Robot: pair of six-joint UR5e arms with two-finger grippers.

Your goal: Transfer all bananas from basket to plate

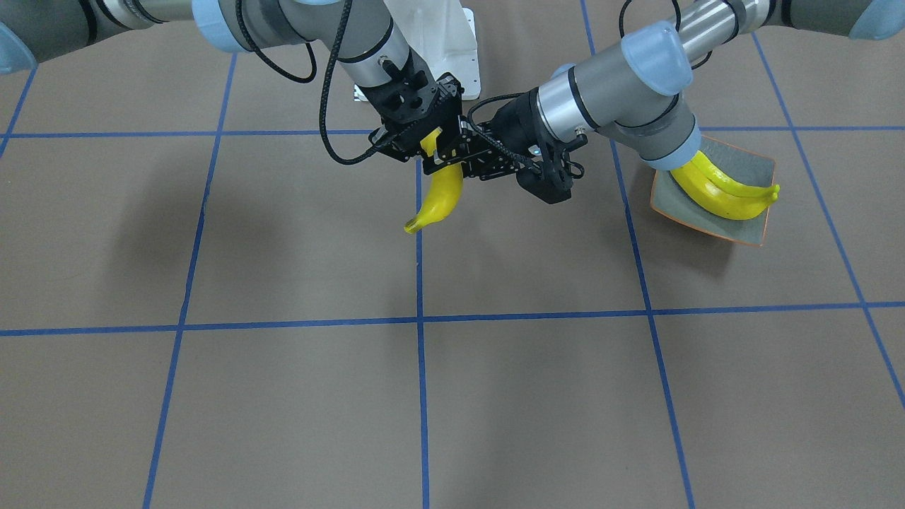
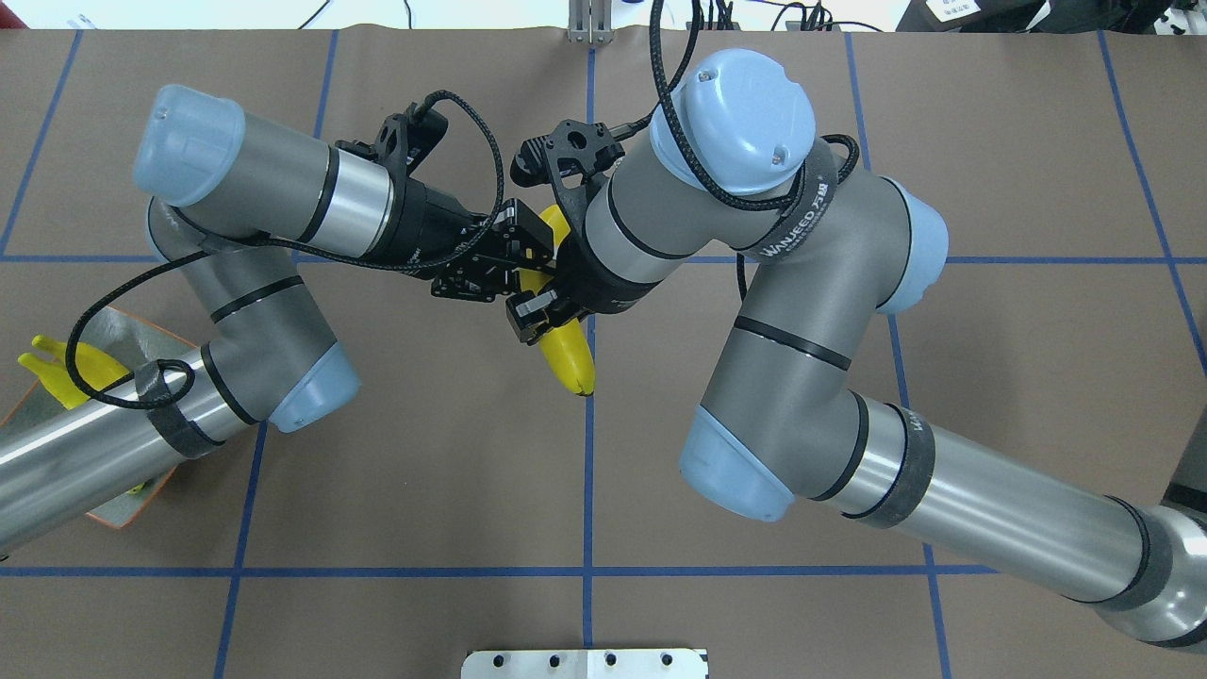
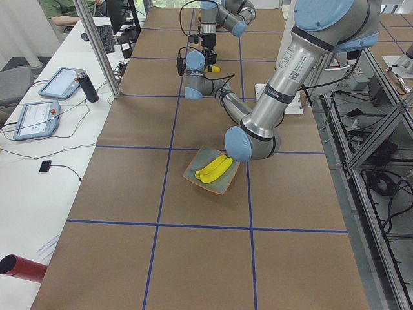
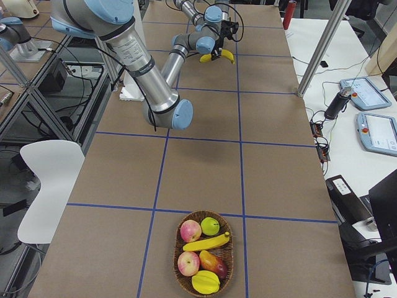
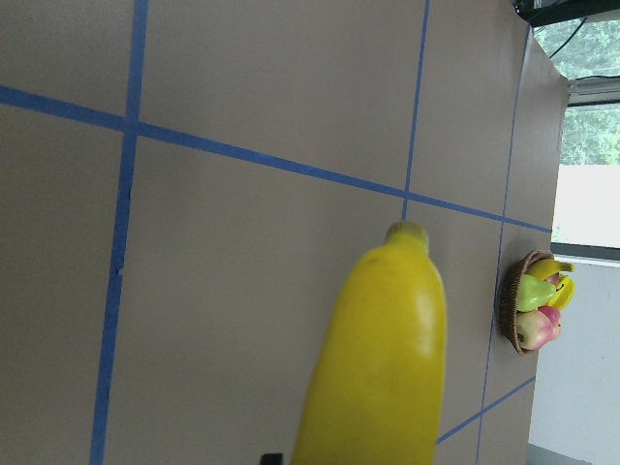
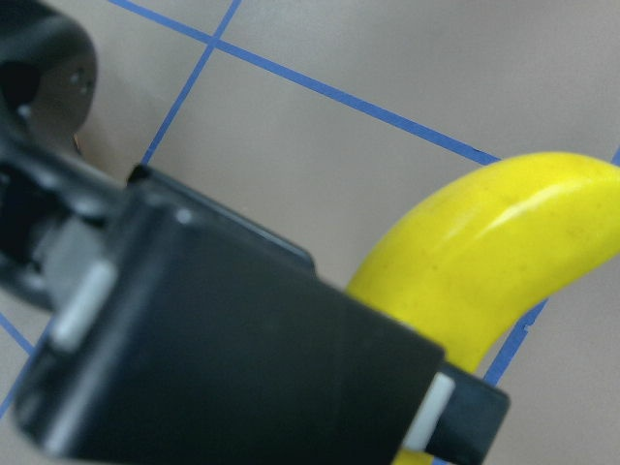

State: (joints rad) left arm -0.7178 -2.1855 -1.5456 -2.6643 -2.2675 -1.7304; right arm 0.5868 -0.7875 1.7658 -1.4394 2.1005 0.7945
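The desk (image 1: pixel 283 233) is brown, gridded with blue tape (image 1: pixel 422 367). Over its middle, toward the robot's edge, a glossy curved banana (image 1: pixel 442 194) hangs upright. The left claw meets it sideways, grip unclear. The right claw is letting go of it. Two bananas (image 1: pixel 717 194) lie on the square grey-blue plate (image 1: pixel 753 227) near the left end.

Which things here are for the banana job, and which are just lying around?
For the job:
held banana
two bananas on the plate
plate
basket
banana in the basket

Just lying about:
other fruit in the basket
tablet
dark bottle
red tube
white chair
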